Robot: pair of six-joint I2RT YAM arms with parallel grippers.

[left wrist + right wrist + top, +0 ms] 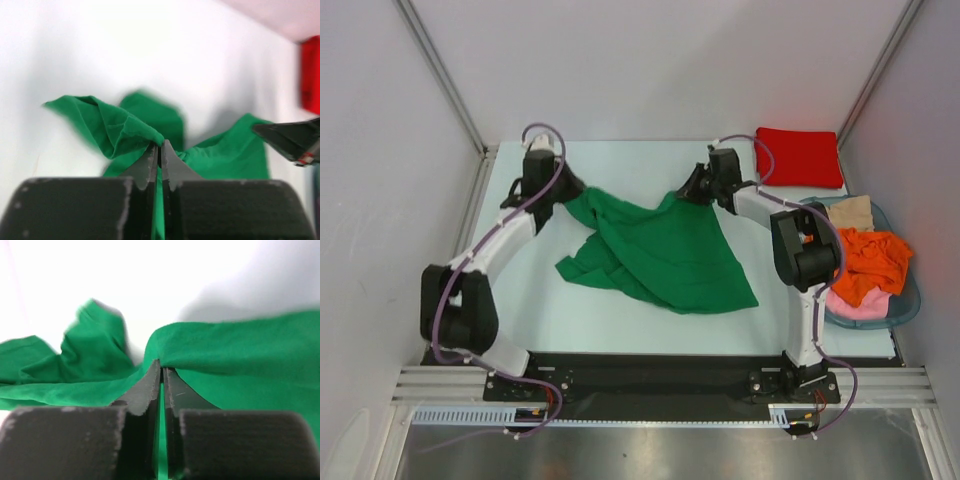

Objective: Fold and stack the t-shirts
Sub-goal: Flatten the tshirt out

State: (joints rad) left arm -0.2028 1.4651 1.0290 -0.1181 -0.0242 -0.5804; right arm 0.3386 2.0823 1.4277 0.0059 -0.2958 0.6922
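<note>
A bright green t-shirt (660, 250) lies rumpled across the middle of the table, its far edge lifted at two corners. My left gripper (563, 188) is shut on its far left corner; the left wrist view shows green cloth (125, 130) pinched between the closed jaws (160, 145). My right gripper (688, 190) is shut on its far right corner, with cloth (235, 347) pinched at the tips (161, 366). A red t-shirt (799, 156) lies folded flat at the far right; its edge also shows in the left wrist view (311, 75).
A blue basket (910, 300) at the right edge holds orange (868, 262), pink (865, 308) and beige (850, 212) garments. White walls with metal posts enclose the table. The right gripper's fingers (290, 140) show in the left wrist view.
</note>
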